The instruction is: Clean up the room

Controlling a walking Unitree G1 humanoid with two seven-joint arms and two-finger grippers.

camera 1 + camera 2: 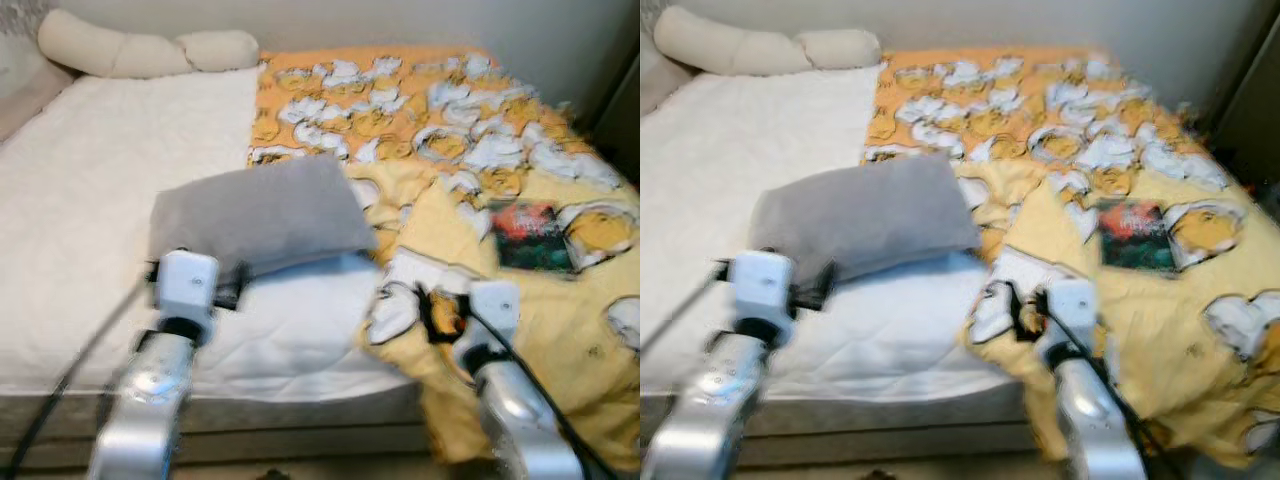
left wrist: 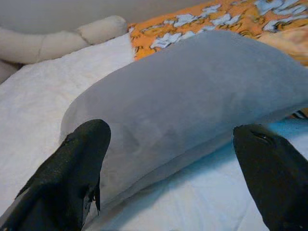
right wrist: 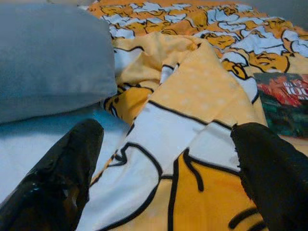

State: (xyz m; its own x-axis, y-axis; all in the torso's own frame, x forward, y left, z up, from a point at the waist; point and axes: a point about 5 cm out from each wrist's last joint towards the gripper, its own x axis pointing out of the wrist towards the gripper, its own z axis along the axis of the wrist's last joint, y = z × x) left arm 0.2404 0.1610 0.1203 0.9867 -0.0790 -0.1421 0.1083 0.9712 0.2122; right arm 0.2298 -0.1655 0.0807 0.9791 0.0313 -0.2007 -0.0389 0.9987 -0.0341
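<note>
A grey pillow (image 1: 262, 212) lies across the middle of the white bed (image 1: 90, 200). My left gripper (image 2: 168, 178) stands open just in front of the pillow's near edge, its black fingers (image 2: 72, 168) on either side of it. A yellow and orange cartoon-print blanket (image 1: 450, 150) is rumpled over the right half of the bed. My right gripper (image 3: 163, 173) is open over a folded corner of the blanket (image 3: 187, 144), next to the pillow (image 3: 48, 57). A dark red and green book (image 1: 530, 235) lies on the blanket.
A long cream bolster (image 1: 130, 50) lies along the head of the bed by the wall. The mattress front edge (image 1: 300, 410) runs below my arms. A dark piece of furniture (image 1: 1255, 110) stands at the right.
</note>
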